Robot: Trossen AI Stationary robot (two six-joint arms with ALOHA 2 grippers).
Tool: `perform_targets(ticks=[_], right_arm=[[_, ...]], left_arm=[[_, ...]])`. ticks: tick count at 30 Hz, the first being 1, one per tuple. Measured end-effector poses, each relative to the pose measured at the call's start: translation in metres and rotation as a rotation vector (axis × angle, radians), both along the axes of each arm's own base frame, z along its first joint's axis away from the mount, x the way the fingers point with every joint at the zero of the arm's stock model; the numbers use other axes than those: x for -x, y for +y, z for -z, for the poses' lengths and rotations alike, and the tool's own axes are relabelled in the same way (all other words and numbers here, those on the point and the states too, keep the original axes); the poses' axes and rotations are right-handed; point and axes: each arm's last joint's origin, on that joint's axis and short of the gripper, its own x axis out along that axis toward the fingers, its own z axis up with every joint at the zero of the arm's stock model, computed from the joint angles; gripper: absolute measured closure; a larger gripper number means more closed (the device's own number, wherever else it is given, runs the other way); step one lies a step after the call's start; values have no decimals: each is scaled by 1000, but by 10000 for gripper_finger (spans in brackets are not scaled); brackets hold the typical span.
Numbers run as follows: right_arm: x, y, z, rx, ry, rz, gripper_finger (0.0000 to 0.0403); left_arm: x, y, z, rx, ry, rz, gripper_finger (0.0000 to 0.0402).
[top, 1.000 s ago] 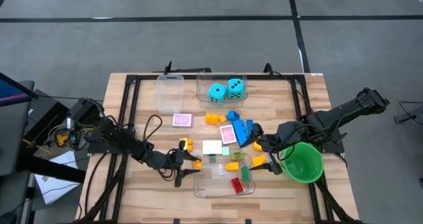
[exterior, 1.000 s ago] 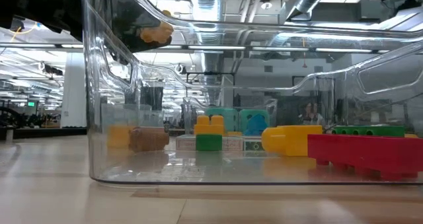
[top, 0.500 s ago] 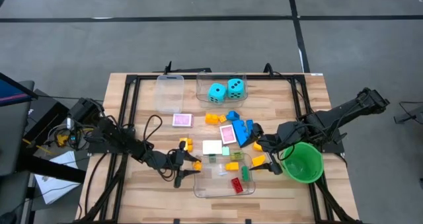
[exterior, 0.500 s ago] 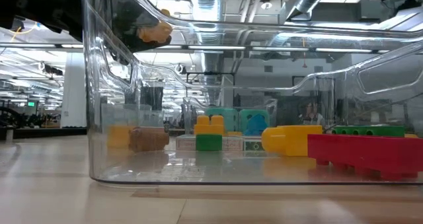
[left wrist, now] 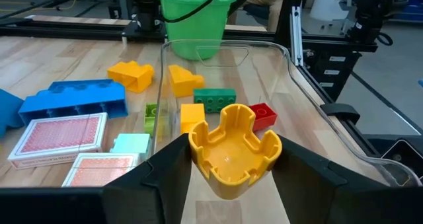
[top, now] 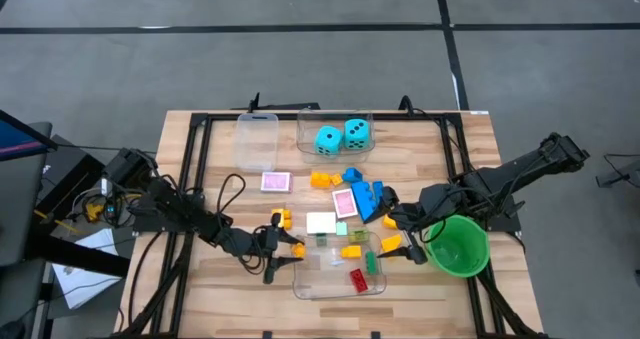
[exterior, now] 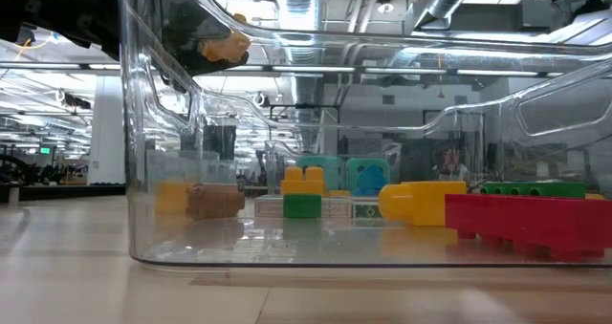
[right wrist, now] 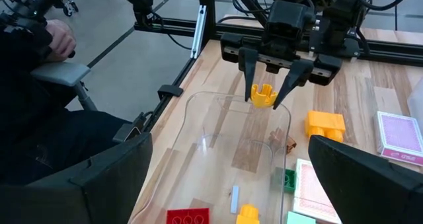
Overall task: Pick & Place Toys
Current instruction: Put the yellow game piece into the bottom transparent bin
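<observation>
The left arm reaches low across the worktop (top: 200, 269). Its left hand (left wrist: 231, 159) is clamped on a yellow brick (left wrist: 234, 148), up in the air at the end of the clear tub (left wrist: 291, 72). Just past the hand, inside the tub, lie a green brick (left wrist: 215, 100) and a red brick (left wrist: 263, 115). The right arm bends beside the green bowl (top: 458, 246), and its right hand (top: 408, 247) is wide apart, holding nothing.

**Plastic on Wood**

The table (top: 200, 169) is pale planked wood, matt, framed in black metal. The tub (left wrist: 291, 72) is clear, glossy plastic. The yellow brick (left wrist: 234, 148) looks smooth and shiny, as does the green bowl (left wrist: 195, 16). The cards (left wrist: 63, 133) seem printed paper.
</observation>
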Motion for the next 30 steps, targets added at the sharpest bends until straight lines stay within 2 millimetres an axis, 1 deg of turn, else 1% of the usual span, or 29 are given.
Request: perform_targets(ticks=[13,16,24,27,30], right_arm=[[1,0,1,-3,16,2,6],[1,0,1,-3,16,2,6],[1,0,1,-2,16,2,5],[1,0,1,-2,17,2,5],[1,0,1,-2,17,2,5]], left_arm=[[0,0,0,-11,1,3,203],[0,-1,2,-16,9,5,186],[-1,-1,9,-25,34,18,120],[-1,-2,8,-27,28,20,107],[-1,-2,8,-67,25,34,104]])
